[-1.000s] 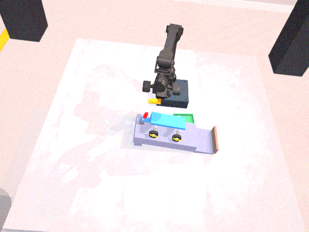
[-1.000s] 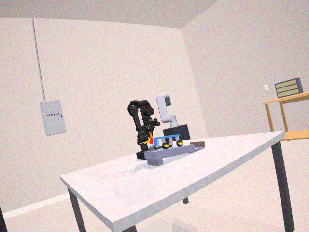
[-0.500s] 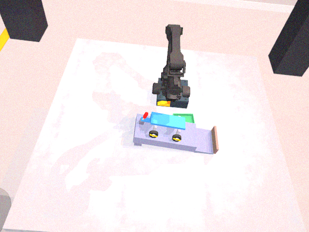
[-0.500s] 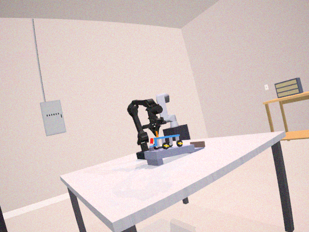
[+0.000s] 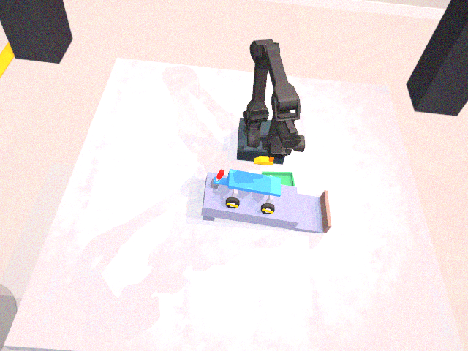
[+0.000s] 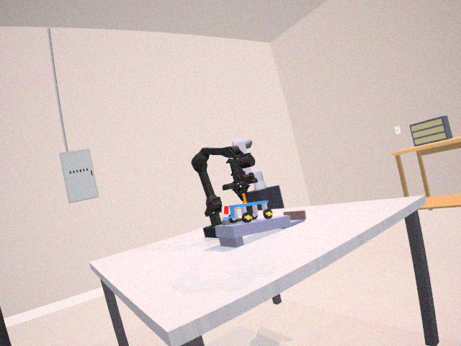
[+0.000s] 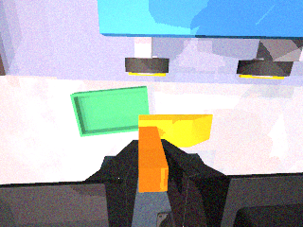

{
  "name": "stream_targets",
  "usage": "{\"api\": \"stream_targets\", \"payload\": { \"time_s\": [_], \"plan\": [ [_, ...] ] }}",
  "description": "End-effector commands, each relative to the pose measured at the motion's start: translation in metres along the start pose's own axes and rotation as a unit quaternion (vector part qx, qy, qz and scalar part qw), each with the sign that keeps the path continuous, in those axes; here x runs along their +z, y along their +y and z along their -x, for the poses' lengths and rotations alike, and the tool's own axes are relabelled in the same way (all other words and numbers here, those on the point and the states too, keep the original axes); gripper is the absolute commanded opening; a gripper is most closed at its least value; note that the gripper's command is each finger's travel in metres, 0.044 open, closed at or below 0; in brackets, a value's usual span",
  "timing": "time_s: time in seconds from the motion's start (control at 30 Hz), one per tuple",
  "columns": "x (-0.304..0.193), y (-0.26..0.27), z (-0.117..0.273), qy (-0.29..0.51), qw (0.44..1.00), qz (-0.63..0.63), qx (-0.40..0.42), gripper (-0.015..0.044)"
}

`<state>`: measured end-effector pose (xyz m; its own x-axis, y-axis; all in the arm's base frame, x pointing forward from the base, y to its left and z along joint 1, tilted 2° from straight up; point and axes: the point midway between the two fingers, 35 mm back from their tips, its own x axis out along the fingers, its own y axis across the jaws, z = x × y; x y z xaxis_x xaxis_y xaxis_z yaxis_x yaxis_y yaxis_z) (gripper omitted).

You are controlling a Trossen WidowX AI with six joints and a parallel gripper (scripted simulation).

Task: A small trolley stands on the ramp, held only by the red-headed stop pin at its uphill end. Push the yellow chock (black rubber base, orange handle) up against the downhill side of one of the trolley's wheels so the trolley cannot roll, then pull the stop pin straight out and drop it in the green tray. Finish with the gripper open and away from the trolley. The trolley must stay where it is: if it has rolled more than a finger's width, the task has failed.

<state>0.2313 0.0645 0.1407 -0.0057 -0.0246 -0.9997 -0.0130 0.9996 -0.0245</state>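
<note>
My gripper is shut on the orange handle of the yellow chock. It holds the chock in the air behind the ramp, beside the green tray in the wrist view. The blue trolley stands on the ramp. The red-headed stop pin is upright at its uphill end; the wrist view does not show it. The chock's black rubber base cannot be made out.
A brown end board closes the ramp's low end. The arm's dark base block stands behind the ramp. A pale arm on a dark block shows behind in the exterior view.
</note>
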Motion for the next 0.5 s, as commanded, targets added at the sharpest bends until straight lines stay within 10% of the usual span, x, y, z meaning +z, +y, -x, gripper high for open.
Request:
{"api": "stream_targets", "payload": {
  "time_s": [0.0,0.47],
  "plan": [
    [0.004,0.016,-0.002,0.003,1.000,-0.001,0.002,0.0000],
    [0.015,0.072,-0.005,0.003,1.000,-0.001,0.004,0.0000]
  ]
}}
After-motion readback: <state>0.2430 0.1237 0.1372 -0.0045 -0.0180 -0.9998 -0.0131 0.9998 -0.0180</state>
